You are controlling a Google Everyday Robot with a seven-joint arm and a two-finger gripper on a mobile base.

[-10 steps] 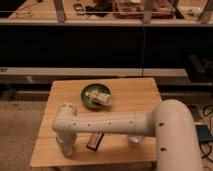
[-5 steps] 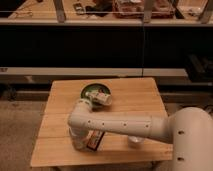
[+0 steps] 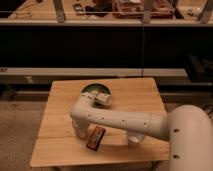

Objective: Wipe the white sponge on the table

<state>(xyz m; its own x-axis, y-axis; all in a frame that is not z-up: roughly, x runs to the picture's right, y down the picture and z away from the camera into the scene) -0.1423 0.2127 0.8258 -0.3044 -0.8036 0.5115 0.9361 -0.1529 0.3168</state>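
The light wooden table (image 3: 60, 95) fills the middle of the camera view. My white arm reaches in from the lower right across its front half. The gripper (image 3: 80, 132) points down at the table top on the front left, just left of a flat dark bar. The pale off-white shape at the gripper's tip (image 3: 80, 135) blends with the gripper, so its outline is unclear; I can't tell whether it is only the fingers or the white sponge, or whether it touches the wood.
A green bowl (image 3: 91, 89) sits at the table's back middle with a white labelled bottle (image 3: 104, 99) lying at it. A flat dark bar with an orange edge (image 3: 96, 138) lies right of the gripper. A small white object (image 3: 132, 141) shows under the forearm. Dark shelving stands behind.
The gripper has moved from the front-left corner to the right and away from the front edge, now beside the dark bar. The bowl, bottle and bar have not moved.
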